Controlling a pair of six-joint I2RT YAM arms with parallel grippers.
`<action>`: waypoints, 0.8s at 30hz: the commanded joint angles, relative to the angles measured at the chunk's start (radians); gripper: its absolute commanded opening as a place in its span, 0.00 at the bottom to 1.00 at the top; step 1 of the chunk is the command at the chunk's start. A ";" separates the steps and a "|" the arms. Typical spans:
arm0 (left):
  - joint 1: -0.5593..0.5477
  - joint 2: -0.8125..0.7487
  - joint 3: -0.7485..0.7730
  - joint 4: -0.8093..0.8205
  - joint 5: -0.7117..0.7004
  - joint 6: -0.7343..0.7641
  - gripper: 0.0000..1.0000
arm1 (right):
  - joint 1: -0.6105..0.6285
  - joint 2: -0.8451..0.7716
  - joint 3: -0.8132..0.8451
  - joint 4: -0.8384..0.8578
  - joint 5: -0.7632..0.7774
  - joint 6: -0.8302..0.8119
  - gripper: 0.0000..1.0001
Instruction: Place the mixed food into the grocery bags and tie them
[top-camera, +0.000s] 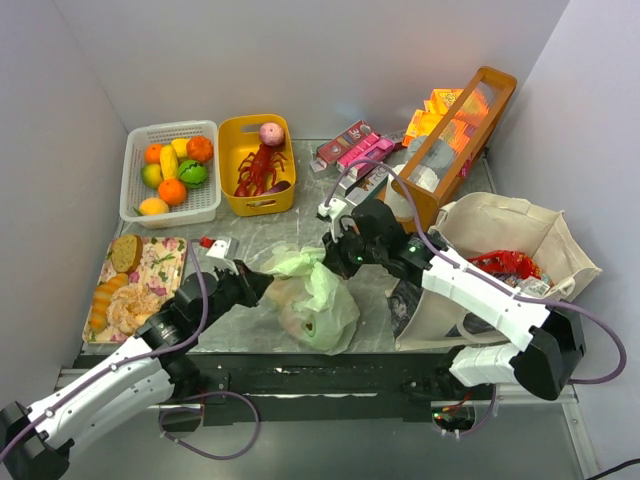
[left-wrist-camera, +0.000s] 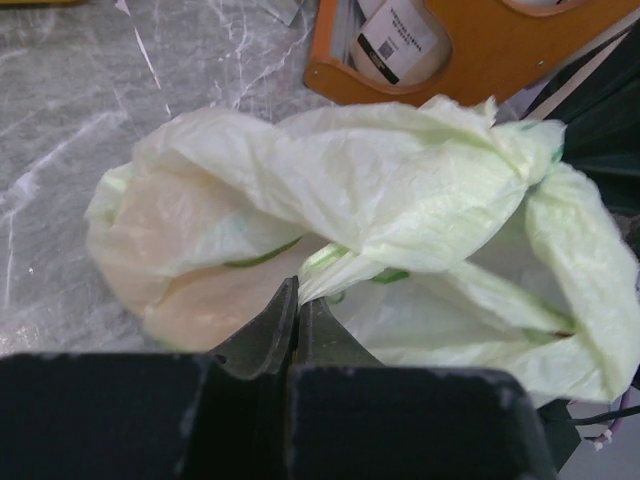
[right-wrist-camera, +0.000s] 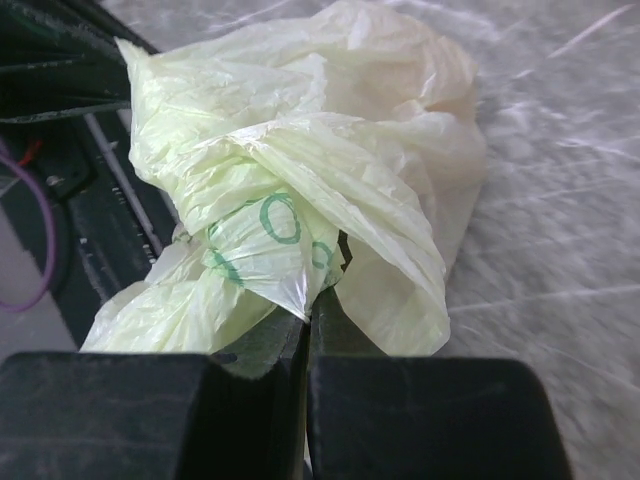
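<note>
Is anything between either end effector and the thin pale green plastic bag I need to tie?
Nothing visible stands in the way. The left end effector and the right end effector are each shut on a twisted fold of the thin, crinkly pale green plastic bag, and no other object sits between them and it.

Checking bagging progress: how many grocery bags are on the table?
2: the pale green plastic bag at centre front, and the beige canvas tote at the right. No others show.

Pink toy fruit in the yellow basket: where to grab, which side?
Across its round middle, from straight above. The pink toy fruit lies exposed at the far end of the yellow basket, by the red toy lobster; the walls block side approaches.
</note>
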 joint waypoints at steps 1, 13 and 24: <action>0.025 0.020 0.043 -0.082 -0.031 0.041 0.01 | -0.011 -0.053 0.070 -0.122 0.236 -0.063 0.00; 0.051 0.122 0.192 -0.123 -0.004 0.154 0.01 | -0.011 -0.062 0.043 -0.119 0.267 -0.048 0.00; 0.095 0.145 0.267 -0.263 -0.019 0.182 0.01 | 0.012 -0.060 0.032 -0.129 0.405 -0.034 0.00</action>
